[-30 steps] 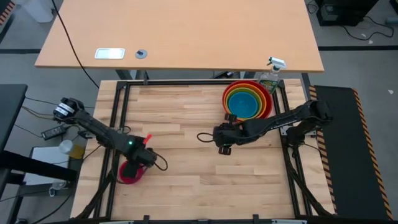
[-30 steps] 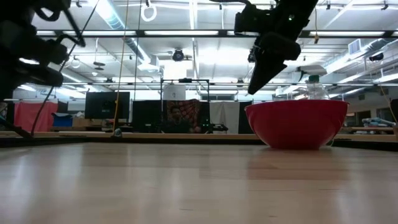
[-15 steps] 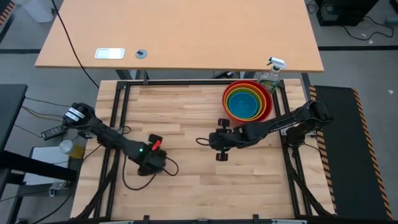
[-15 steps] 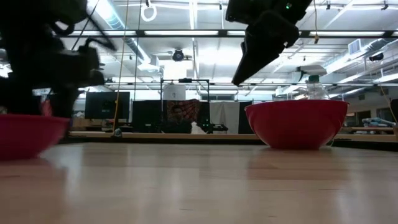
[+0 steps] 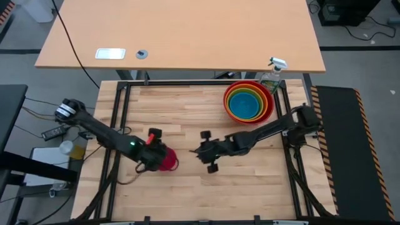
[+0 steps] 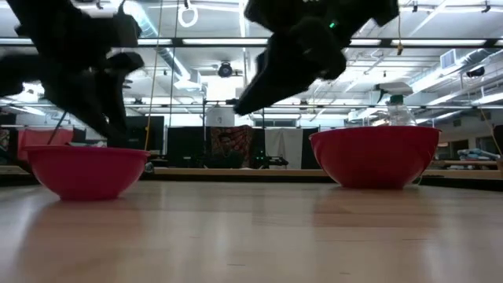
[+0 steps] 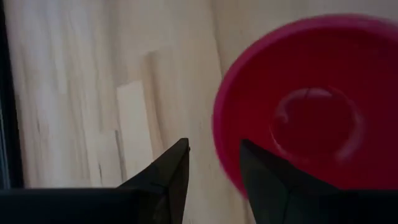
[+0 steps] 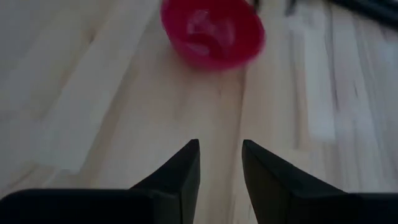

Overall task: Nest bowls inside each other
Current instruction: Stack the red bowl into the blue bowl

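Note:
The small magenta bowl (image 5: 167,162) rests by its base on the wood table, left of the middle; the low view shows it at the left (image 6: 86,169). My left gripper (image 7: 214,162) is open at the bowl's left rim, one finger over the inside and one outside. My right gripper (image 5: 201,152) hangs open above the table to the bowl's right, pointing toward it (image 8: 211,34). The red bowl (image 5: 249,101) stands at the far right with the orange, green and blue bowls nested in it. My left gripper comes slanting down from the table's left. Its fingers stand on either side of the magenta bowl's rim (image 7: 219,146), one over the hollow and one outside. I cannot tell whether either finger touches the rim. The bowl sits upright on the table.
A clear spray bottle (image 5: 272,76) stands just behind the bowl stack at the far right corner. The black frame rails (image 5: 115,125) run along the table's sides. Bare wood lies between the magenta bowl and the stack.
My left gripper has swung toward the table's right and turned. The magenta bowl has slid along the table with it, from the near left toward the middle, staying upright. My right gripper has moved left and nearer, sunk a little and tipped up to slant more toward the left.

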Available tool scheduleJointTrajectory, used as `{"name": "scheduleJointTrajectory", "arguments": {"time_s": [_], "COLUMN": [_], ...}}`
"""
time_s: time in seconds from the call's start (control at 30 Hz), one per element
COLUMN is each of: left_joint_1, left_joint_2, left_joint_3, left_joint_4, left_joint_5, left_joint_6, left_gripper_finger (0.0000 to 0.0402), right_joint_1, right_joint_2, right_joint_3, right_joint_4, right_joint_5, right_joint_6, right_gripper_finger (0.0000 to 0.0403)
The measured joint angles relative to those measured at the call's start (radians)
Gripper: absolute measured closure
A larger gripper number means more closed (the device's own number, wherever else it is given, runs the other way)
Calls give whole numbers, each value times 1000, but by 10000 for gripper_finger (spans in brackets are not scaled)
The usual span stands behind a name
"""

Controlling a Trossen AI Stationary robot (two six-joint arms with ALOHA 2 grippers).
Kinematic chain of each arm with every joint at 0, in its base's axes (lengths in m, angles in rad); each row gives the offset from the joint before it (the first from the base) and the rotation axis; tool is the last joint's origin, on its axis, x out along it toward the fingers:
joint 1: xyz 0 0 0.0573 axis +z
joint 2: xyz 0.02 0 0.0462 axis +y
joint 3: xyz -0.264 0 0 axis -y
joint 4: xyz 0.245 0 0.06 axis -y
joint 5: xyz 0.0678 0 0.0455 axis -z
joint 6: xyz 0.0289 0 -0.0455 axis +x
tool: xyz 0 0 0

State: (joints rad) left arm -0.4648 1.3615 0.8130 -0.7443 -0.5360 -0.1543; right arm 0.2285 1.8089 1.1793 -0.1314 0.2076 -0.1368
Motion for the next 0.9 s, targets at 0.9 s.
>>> {"name": "scheduleJointTrajectory", "arguments": {"time_s": [0.9], "left_joint_1": [-112], "left_joint_2": [-530], "left_joint_3": [-67], "left_joint_4": [-34], "left_joint_5": [27], "left_joint_6": [-383], "left_gripper_finger": [260], "right_joint_1": [3], "right_joint_2": [593], "right_joint_3": [673], "right_joint_4": [-175], "right_joint_5": [-28], "right_joint_6": [-477], "right_gripper_finger": [275]}}
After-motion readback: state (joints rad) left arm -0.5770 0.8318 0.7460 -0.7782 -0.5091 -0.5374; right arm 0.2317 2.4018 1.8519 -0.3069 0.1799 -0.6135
